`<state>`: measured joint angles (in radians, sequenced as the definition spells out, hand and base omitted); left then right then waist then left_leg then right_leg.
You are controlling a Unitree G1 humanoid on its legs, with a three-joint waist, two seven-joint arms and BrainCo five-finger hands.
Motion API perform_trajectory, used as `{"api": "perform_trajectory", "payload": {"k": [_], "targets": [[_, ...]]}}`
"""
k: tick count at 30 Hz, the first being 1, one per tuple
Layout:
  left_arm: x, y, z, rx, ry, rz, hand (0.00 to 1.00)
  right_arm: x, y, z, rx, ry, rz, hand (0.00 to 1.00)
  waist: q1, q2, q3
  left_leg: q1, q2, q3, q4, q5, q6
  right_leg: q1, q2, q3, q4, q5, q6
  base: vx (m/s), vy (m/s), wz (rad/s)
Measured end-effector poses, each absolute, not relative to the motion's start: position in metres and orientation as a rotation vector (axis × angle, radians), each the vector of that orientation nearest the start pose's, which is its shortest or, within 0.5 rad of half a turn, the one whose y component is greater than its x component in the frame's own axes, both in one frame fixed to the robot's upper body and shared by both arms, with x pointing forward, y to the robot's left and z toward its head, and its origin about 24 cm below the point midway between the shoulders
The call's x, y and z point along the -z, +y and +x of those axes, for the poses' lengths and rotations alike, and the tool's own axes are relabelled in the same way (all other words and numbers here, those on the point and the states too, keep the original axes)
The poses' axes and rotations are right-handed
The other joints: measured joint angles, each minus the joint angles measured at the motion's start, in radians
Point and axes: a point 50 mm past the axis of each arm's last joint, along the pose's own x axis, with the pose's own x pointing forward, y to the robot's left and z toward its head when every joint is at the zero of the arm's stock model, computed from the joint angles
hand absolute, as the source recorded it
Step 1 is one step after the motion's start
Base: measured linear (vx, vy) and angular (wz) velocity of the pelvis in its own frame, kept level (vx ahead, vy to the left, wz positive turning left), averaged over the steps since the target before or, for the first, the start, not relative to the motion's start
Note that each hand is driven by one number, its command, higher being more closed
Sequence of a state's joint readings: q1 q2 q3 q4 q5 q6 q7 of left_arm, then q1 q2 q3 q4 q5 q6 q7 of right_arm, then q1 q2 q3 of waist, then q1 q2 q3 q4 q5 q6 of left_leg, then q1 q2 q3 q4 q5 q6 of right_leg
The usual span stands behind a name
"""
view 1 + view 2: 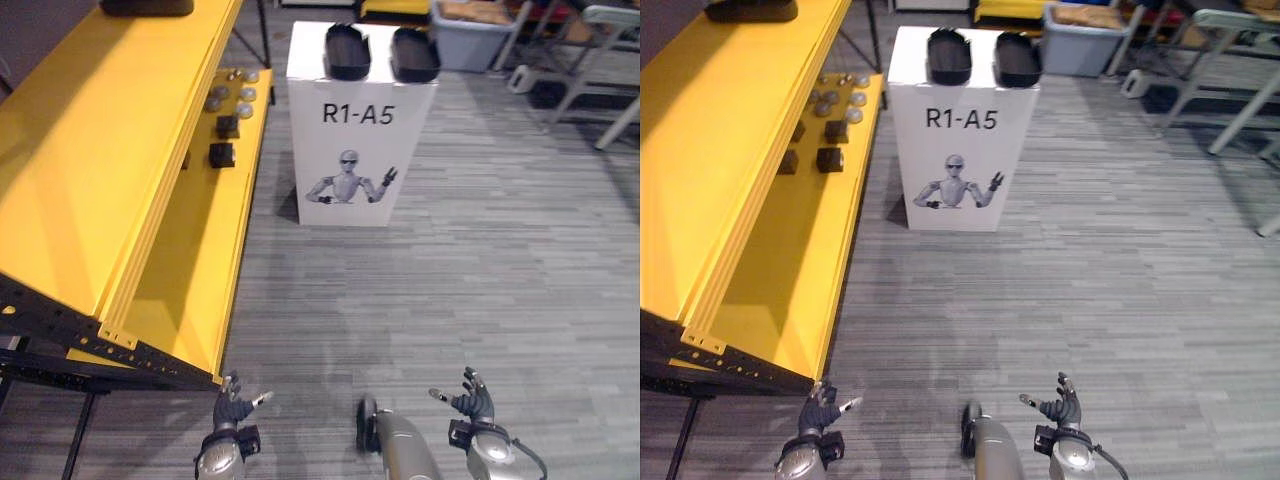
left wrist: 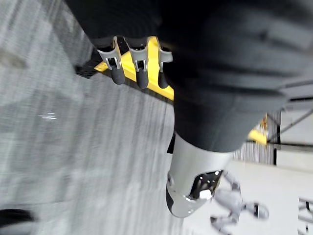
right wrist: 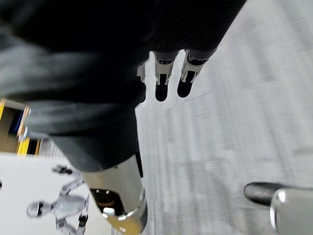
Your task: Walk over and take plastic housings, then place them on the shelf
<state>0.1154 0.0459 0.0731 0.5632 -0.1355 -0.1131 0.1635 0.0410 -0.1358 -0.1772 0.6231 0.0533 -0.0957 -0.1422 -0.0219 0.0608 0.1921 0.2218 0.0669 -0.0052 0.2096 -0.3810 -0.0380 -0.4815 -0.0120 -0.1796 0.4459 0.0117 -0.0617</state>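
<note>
Yellow shelf [image 1: 200,260], possibly bulbs [image 1: 246,94], beside white box [image 1: 400,150]

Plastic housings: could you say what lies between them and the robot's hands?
Left eye view: only bare grey floor lies between left hand, right hand and the white box bearing the housings.

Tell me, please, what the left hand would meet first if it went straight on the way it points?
Probably the near corner of the yellow shelf, which lies ahead of the left hand and its open fingers; depth is unclear, so it might pass beside it.
</note>
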Motion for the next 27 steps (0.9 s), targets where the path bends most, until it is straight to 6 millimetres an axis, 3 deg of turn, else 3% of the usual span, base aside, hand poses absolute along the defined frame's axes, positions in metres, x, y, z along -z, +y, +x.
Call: {"api": "perform_trajectory", "payload": {"k": [1,2,3,4,5,6,7,9,11,12,13,14,15,16,17,18,19,20,23,25,27], "targets": [[0.091,0.193,0.181,-0.320,0.549,-0.055,0.00,0.080,-0.235,0.197,0.370,0.523,-0.072,0.00,0.000,-0.001,0.001,-0.020,0.010,0.004,0.047,0.041,-0.053,-0.006,-0.001,-0.013,0.042,-0.054,-0.008,0.55,-0.219,0.17],[0.091,0.192,0.181,-0.320,0.548,-0.059,0.00,0.079,-0.234,0.199,0.367,0.518,-0.070,0.00,-0.001,0.000,0.003,-0.030,0.013,0.003,0.096,0.067,-0.049,0.013,-0.001,-0.024,0.050,-0.075,-0.018,0.66,-0.264,0.29],[0.093,0.189,0.179,-0.334,0.555,-0.083,0.00,0.079,-0.232,0.198,0.365,0.520,-0.065,0.00,-0.003,0.005,0.010,-0.074,0.027,0.019,0.279,0.143,-0.007,0.094,0.014,-0.042,0.028,-0.110,-0.023,0.63,-0.243,0.27],[0.095,0.187,0.173,-0.354,0.565,-0.109,0.00,0.080,-0.226,0.195,0.348,0.520,-0.059,0.00,0.000,0.013,0.015,-0.154,0.065,0.036,0.526,0.313,0.016,0.218,0.040,-0.051,-0.052,-0.121,-0.033,0.62,-0.221,0.19],[0.095,0.187,0.169,-0.360,0.566,-0.114,0.00,0.079,-0.222,0.195,0.339,0.511,-0.052,0.00,0.009,0.011,0.016,-0.198,0.087,0.040,0.635,0.416,0.011,0.273,0.054,-0.047,-0.101,-0.122,-0.035,0.59,-0.200,0.02],[0.093,0.186,0.167,-0.360,0.555,-0.120,0.00,0.077,-0.213,0.196,0.334,0.490,-0.019,0.00,0.020,0.015,0.018,-0.315,0.133,0.059,0.855,0.360,0.001,0.381,0.088,-0.038,-0.204,-0.122,-0.035,0.57,-0.180,-0.14],[0.093,0.185,0.166,-0.357,0.552,-0.128,0.00,0.076,-0.212,0.196,0.345,0.483,-0.001,0.00,0.040,0.009,0.024,-0.422,0.154,0.076,0.975,0.292,-0.010,0.456,0.104,-0.020,-0.270,-0.123,-0.038,0.65,-0.181,-0.21],[0.093,0.182,0.162,-0.354,0.558,-0.137,0.00,0.075,-0.207,0.200,0.344,0.477,0.019,0.00,0.079,-0.001,0.029,-0.565,0.142,0.121,0.932,0.215,-0.010,0.556,0.105,0.020,-0.355,-0.126,-0.041,0.60,-0.082,-0.43],[0.096,0.181,0.157,-0.351,0.575,-0.134,0.00,0.077,-0.207,0.203,0.342,0.487,0.018,0.00,0.100,-0.009,0.035,-0.625,0.099,0.147,0.750,0.173,-0.013,0.604,0.091,0.059,-0.390,-0.137,-0.037,0.39,0.024,-0.53],[0.097,0.180,0.154,-0.349,0.585,-0.133,0.00,0.078,-0.209,0.204,0.344,0.492,0.016,0.00,0.107,-0.011,0.037,-0.643,0.064,0.140,0.600,0.168,-0.020,0.623,0.077,0.081,-0.393,-0.154,-0.026,0.49,0.117,-0.63],[0.099,0.179,0.152,-0.350,0.594,-0.137,0.00,0.081,-0.212,0.204,0.363,0.511,0.022,0.00,0.117,-0.012,0.035,-0.633,0.019,0.125,0.348,0.196,-0.021,0.642,0.060,0.112,-0.395,-0.183,-0.009,0.68,0.185,-0.79],[0.099,0.179,0.152,-0.351,0.594,-0.137,0.00,0.086,-0.215,0.200,0.379,0.540,0.019,0.00,0.121,-0.006,0.031,-0.618,-0.001,0.107,0.190,0.311,-0.001,0.663,0.056,0.139,-0.394,-0.219,0.009,0.61,0.185,-0.76],[0.100,0.179,0.150,-0.352,0.600,-0.136,0.00,0.088,-0.214,0.199,0.377,0.550,0.019,0.00,0.122,-0.009,0.024,-0.610,-0.007,0.105,0.198,0.350,0.043,0.675,0.050,0.152,-0.387,-0.240,0.019,0.43,0.137,-0.51],[0.100,0.182,0.149,-0.356,0.601,-0.128,0.00,0.092,-0.211,0.194,0.376,0.567,0.026,0.00,0.109,-0.042,0.006,-0.612,-0.038,0.121,0.235,0.303,0.090,0.670,0.010,0.163,-0.343,-0.289,0.035,0.59,0.145,-0.33],[0.099,0.181,0.152,-0.349,0.595,-0.128,0.00,0.094,-0.213,0.188,0.385,0.582,0.022,0.00,0.103,-0.063,0.003,-0.596,-0.050,0.149,0.256,0.257,0.102,0.648,-0.019,0.168,-0.252,-0.317,0.070,0.58,0.137,-0.34],[0.099,0.180,0.153,-0.347,0.594,-0.130,0.00,0.095,-0.214,0.187,0.387,0.585,0.021,0.00,0.110,-0.065,0.004,-0.575,-0.049,0.166,0.258,0.240,0.114,0.625,-0.028,0.174,-0.180,-0.321,0.077,0.68,0.163,-0.58],[0.099,0.178,0.152,-0.336,0.597,-0.129,0.00,0.097,-0.213,0.183,0.393,0.595,0.027,0.00,0.114,-0.069,0.006,-0.515,-0.050,0.191,0.252,0.202,0.126,0.561,-0.043,0.167,0.033,-0.313,0.100,0.65,0.168,-0.58],[0.098,0.174,0.155,-0.306,0.592,-0.119,0.00,0.097,-0.210,0.180,0.393,0.595,0.038,0.00,0.095,-0.072,0.010,-0.428,-0.059,0.198,0.247,0.149,0.135,0.452,-0.075,0.154,0.342,-0.265,0.212,0.54,0.141,-0.36],[0.092,0.173,0.165,-0.280,0.559,-0.105,0.00,0.100,-0.205,0.172,0.389,0.608,0.053,0.00,0.085,-0.077,0.012,-0.298,-0.067,0.195,0.221,0.096,0.140,0.317,-0.115,0.100,0.584,-0.280,0.189,0.45,0.055,0.03],[0.086,0.174,0.173,-0.277,0.525,-0.106,0.00,0.097,-0.203,0.173,0.376,0.595,0.050,0.00,0.081,-0.077,0.012,-0.221,-0.065,0.184,0.157,0.088,0.134,0.206,-0.144,0.028,0.569,-0.289,0.170,0.55,-0.007,0.19],[0.082,0.176,0.180,-0.276,0.501,-0.110,0.00,0.097,-0.201,0.174,0.361,0.591,0.036,0.00,0.060,-0.076,0.014,-0.160,-0.052,0.146,0.108,0.076,0.113,0.124,-0.150,-0.021,0.404,-0.289,0.165,0.56,-0.096,0.51]]}}
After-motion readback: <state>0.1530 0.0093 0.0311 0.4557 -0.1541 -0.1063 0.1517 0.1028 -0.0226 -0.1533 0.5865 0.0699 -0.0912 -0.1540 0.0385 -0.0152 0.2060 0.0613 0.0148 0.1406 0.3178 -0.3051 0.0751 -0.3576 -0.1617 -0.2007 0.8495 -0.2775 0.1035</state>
